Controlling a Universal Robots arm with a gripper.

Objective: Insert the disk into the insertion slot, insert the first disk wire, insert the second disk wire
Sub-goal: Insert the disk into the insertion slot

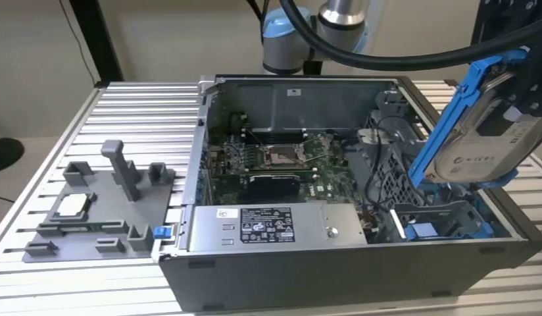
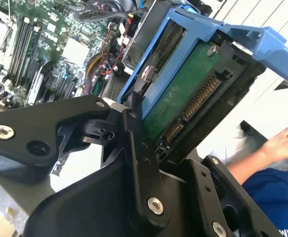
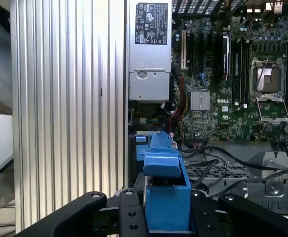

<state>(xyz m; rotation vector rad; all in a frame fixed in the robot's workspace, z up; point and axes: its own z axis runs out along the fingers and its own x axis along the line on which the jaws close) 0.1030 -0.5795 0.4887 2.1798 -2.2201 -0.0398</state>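
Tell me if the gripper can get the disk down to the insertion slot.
Probably yes: the gripper holds the disk tilted above the open insertion slot; loose cables lie beside it.

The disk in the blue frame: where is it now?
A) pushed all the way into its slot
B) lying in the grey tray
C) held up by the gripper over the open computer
C: the gripper is clamped on the disk, holding it tilted above the computer case.

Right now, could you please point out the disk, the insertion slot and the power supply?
the disk [image 1: 483, 153]: exterior view, its pale label.
the insertion slot [image 1: 422, 231]: exterior view, its blue tab.
the power supply [image 1: 266, 226]: exterior view, its printed label.
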